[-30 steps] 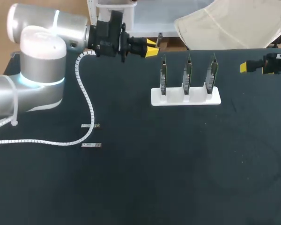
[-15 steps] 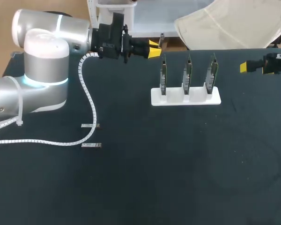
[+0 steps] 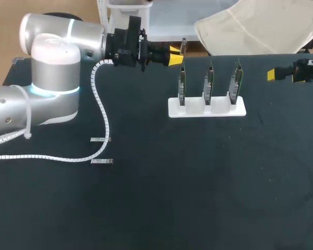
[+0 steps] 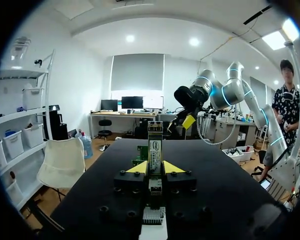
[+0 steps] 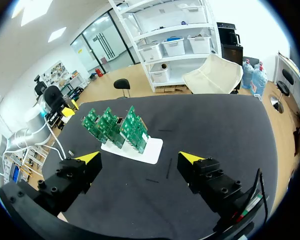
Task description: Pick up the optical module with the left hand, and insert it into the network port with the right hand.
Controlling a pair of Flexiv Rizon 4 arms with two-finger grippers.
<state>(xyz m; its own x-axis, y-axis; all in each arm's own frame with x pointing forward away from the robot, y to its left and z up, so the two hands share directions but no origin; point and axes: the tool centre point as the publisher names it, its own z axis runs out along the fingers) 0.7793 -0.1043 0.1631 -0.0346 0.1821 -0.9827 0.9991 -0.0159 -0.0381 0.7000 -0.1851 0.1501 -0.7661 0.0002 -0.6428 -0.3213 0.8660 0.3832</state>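
The left arm (image 3: 52, 78) is silver-grey, with round joints, a light-blue ring and a white spiral cable (image 3: 100, 112). The left end effector (image 3: 176, 54) and right end effector (image 5: 139, 158) are black with yellow tips.

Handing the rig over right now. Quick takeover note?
Left gripper: shut on the optical module, near the table's far edge, close to the leftmost board.
Right gripper: open, empty, at the table's right side, apart from the stand.
White stand holds three green boards upright; their ports are too small to make out.
Two small metal pieces, likely spare modules, lie by the left arm's cable.
Done: pickup. Left: hand the module to the right gripper, then insert it into a port.
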